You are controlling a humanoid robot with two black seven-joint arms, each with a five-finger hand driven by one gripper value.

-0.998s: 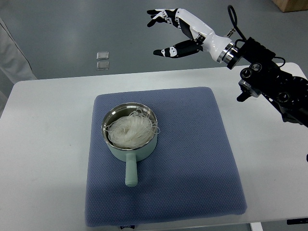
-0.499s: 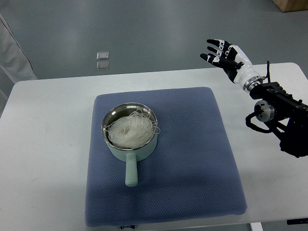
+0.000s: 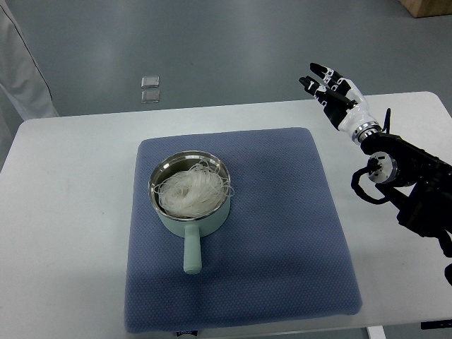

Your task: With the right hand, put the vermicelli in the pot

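Note:
A pale green pot (image 3: 189,203) with a steel rim stands on the blue mat (image 3: 282,240), its handle pointing toward the near edge. A white nest of vermicelli (image 3: 191,189) lies inside it, a few strands hanging over the rim. My right hand (image 3: 330,88) is held up at the table's far right, well away from the pot, fingers straight and spread, holding nothing. Its black forearm (image 3: 409,183) comes in from the right edge. The left arm does not show.
The white table (image 3: 63,212) carries the mat in its middle. Two small clear squares (image 3: 150,89) lie on the grey floor beyond the far edge. A white cloth-like shape (image 3: 21,70) shows at the top left.
The right hand has drawn back from above the table's far edge to the right side and lower, turning as it went. Pot and vermicelli have not moved.

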